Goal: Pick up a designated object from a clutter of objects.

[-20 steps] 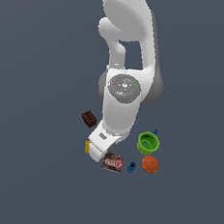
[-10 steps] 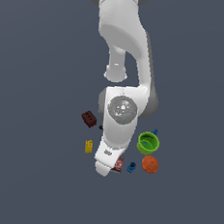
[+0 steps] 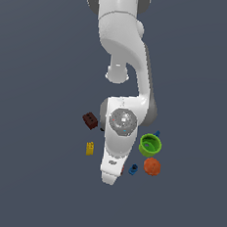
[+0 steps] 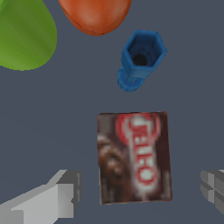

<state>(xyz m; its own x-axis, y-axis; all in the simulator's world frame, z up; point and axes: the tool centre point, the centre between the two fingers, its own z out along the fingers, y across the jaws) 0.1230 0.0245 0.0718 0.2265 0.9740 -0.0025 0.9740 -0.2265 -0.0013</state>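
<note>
The designated object, a flat dark-brown box with a red-and-white label, lies face up on the floor in the wrist view. My gripper is open and straddles it, with one grey finger on one side and the other finger on the far side, both apart from the box. In the exterior view the white hand covers the box almost entirely. The rest of the clutter of objects lies around it.
A blue hexagonal bit lies just beyond the box, with the orange ball and green cup past it. In the exterior view a brown brick and a yellow block lie on the left.
The hand has dropped lower over the labelled box and now hides it in the exterior view. The other objects have not moved.
</note>
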